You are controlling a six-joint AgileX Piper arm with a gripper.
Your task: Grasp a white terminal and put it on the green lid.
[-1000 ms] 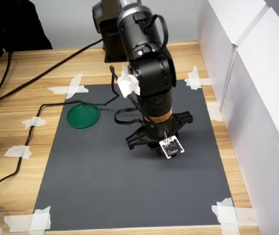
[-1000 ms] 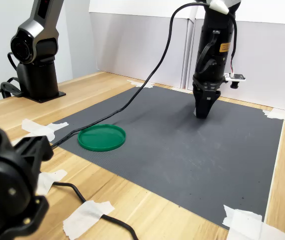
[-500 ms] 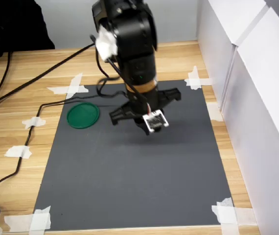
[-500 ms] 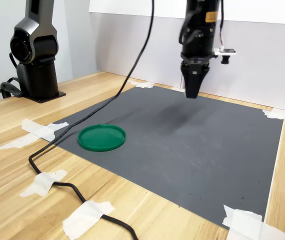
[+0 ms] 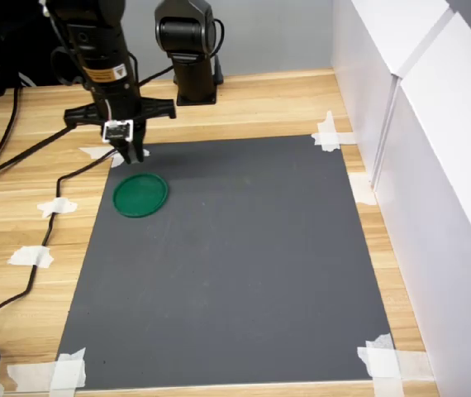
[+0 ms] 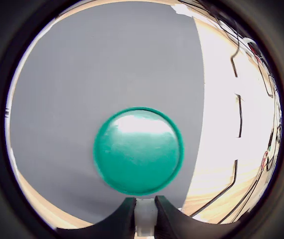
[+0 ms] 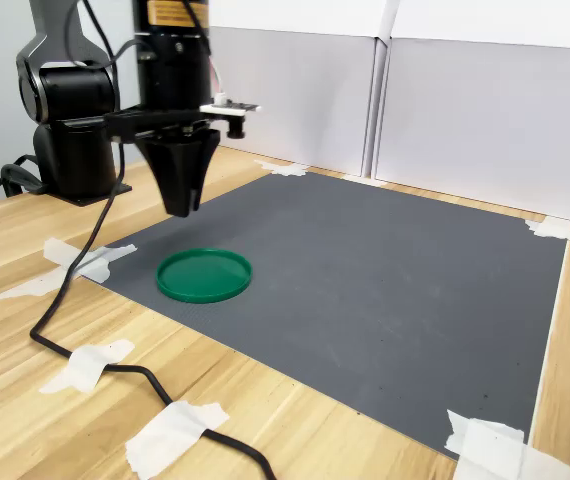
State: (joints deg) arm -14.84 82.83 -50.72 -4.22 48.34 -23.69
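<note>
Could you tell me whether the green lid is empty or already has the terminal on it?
Empty: the green lid is bare; the white terminal sits between the gripper fingers.

No readable text anywhere here. An orange-yellow label [image 5: 106, 73] sits on the arm's forearm in the first exterior view, and shows again near the top of the second exterior view [image 7: 175, 12], with dark print on it, but the characters are too small and blurred to make out. The green lid [image 6: 138, 150], seen close in the wrist view, carries no lettering that can be read; its face only shows glare.
</note>
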